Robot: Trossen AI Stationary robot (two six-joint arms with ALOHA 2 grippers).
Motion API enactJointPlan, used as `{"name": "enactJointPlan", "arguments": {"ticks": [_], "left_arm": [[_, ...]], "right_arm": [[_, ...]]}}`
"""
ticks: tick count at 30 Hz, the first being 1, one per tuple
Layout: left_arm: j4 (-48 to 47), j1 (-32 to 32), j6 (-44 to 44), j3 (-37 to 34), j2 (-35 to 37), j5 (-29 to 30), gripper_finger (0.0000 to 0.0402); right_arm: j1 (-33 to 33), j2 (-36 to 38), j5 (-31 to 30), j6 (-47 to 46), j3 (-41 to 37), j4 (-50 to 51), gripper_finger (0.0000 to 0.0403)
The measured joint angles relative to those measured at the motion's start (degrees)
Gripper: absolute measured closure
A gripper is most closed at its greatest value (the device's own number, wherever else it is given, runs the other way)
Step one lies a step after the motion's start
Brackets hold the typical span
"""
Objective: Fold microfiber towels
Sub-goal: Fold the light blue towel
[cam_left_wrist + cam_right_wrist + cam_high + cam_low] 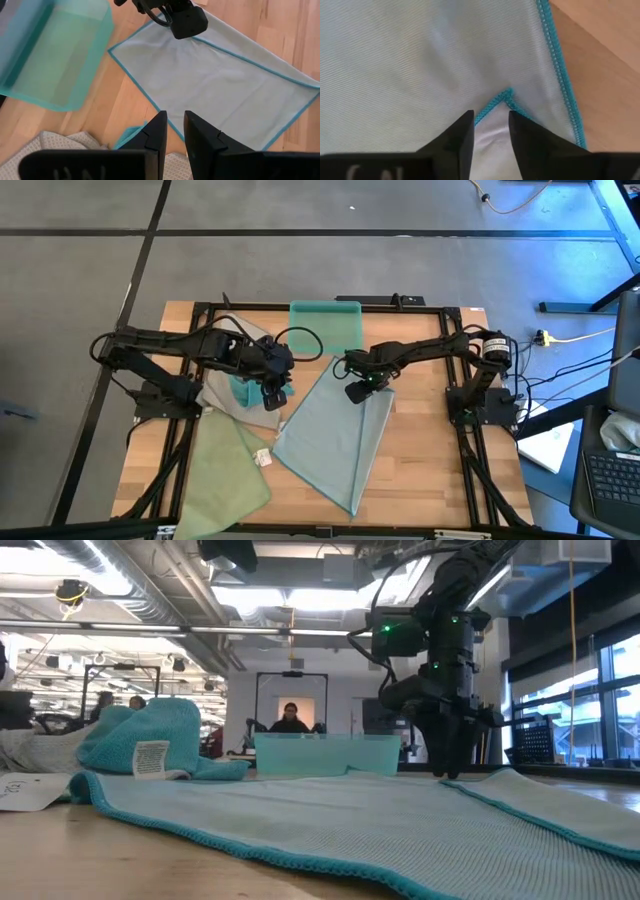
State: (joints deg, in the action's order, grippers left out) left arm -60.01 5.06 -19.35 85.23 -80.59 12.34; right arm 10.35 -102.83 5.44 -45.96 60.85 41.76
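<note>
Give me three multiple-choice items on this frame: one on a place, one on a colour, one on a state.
1. Where does the teal plastic bin stand?
A. at the table's far edge, between the two arms
B. on the pale green towel
C. off the table

2. What colour is the hem of the pale blue towel spread mid-table?
A. white
B. teal
C. grey

3. How does that towel lie under the right gripper?
A. rolled into a tube
B. bunched in a heap
C. flat, with one corner turned over onto itself

Answers: 1 A, the high view shows the bin at the far edge between the arms. 2 B, the right wrist view shows teal stitching. 3 C, a hemmed corner lies on the cloth in front of the fingers.
</note>
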Motion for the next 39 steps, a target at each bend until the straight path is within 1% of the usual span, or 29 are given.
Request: {"name": "enactJointPlan", "arguments": {"ticks": [5, 9, 11, 13, 18, 22, 28, 32, 36, 39], "left_arm": [[0.0, 0.0, -0.02, 0.0, -0.01, 0.02, 0.0346], [0.02, 0.0, -0.04, 0.0, -0.01, 0.02, 0.0346], [0.02, 0.0, -0.07, 0.0, -0.01, 0.03, 0.0346], [0.02, 0.0, -0.07, 0.0, -0.01, 0.26, 0.0346], [0.02, 0.0, -0.02, 0.0, -0.02, 0.28, 0.0346], [0.02, 0.0, -0.02, 0.0, -0.01, 0.28, 0.0346], [0.0, 0.0, 0.0, 0.0, -0.03, 0.28, 0.0346], [-0.33, 0.0, 0.0, 0.0, -0.01, 0.28, 0.0346], [-0.5, -0.03, 0.02, 0.0, -0.03, 0.28, 0.0346], [-0.5, -0.07, 0.02, 0.0, -0.03, 0.28, 0.0346]], "right_arm": [[0.0, 0.0, -0.89, -0.31, -0.02, 0.0, 0.0301], [0.0, 0.0, -0.86, -3.96, -0.02, -0.22, 0.0304], [0.0, 0.01, -0.85, -6.28, -0.02, -0.81, 0.0294], [0.0, 0.02, -0.89, -7.68, -0.02, -1.03, 0.0274], [-0.02, 0.02, -1.94, -8.06, -0.02, -0.37, 0.0221], [-0.02, 0.02, -3.01, -10.34, -1.13, -0.25, 0.0212], [0.0, 0.44, -2.57, -11.99, -3.43, -1.97, 0.0231], [-0.04, 0.63, -2.48, -9.85, -3.02, -1.55, 0.025], [-0.11, 0.33, -2.02, -6.62, -1.41, -0.9, 0.0277], [-0.11, 0.33, -1.87, -5.73, -0.39, -0.79, 0.0305]]}}
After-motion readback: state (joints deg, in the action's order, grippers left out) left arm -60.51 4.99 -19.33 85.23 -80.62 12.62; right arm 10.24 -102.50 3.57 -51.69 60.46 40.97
